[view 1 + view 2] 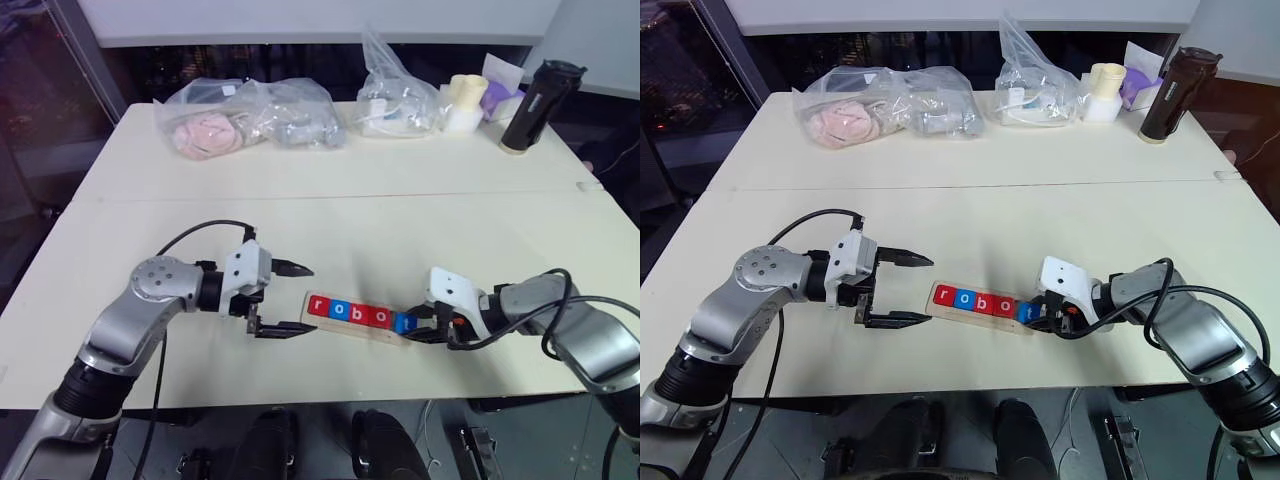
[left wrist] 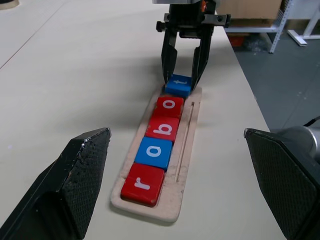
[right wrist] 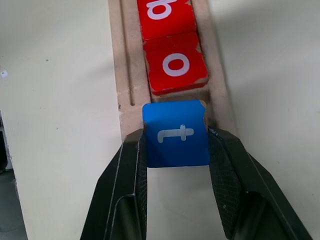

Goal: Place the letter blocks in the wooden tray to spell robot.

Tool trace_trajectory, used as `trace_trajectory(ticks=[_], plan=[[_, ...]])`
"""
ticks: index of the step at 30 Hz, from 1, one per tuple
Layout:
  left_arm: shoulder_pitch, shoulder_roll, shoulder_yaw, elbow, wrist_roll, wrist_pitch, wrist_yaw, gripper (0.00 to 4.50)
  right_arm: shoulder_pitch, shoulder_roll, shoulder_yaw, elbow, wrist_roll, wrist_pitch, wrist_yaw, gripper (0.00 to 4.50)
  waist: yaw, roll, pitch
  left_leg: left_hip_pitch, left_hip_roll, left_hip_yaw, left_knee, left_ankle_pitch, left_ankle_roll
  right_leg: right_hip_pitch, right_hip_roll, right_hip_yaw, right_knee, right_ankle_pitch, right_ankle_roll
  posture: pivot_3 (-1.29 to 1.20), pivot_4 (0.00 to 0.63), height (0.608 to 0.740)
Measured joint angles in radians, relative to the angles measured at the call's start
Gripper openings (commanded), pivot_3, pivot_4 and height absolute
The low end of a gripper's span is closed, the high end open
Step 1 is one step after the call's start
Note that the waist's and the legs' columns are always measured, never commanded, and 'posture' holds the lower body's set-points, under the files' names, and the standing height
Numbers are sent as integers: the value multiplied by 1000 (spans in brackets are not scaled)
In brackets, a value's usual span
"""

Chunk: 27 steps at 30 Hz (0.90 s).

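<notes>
The wooden tray (image 1: 352,334) lies near the table's front edge. In it stand, from left to right, a red r (image 1: 319,307), a blue o (image 1: 338,310), a red b (image 1: 360,313) and a red o (image 1: 381,317). At the tray's right end is the blue t block (image 3: 176,134), just short of the red o. My right gripper (image 1: 412,328) is shut on it, one finger (image 3: 129,165) on each side. My left gripper (image 1: 312,298) is open just off the tray's left end, holding nothing.
Along the far side of the table lie clear plastic bags (image 1: 250,115) (image 1: 400,95). A white cup (image 1: 463,100), a purple item (image 1: 497,95) and a black bottle (image 1: 530,105) stand there too. A cable (image 1: 200,232) loops from my left arm.
</notes>
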Motion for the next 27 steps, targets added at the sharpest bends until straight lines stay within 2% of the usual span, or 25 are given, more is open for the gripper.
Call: trace_trajectory(ticks=[27], plan=[[4,0,0,-15,0,1,24,4500,-35,38,26,15,-10,2,-5,1120,1,0,0,0,0,0,0,0,0,0,0,0,0,0,0,0,150,740]])
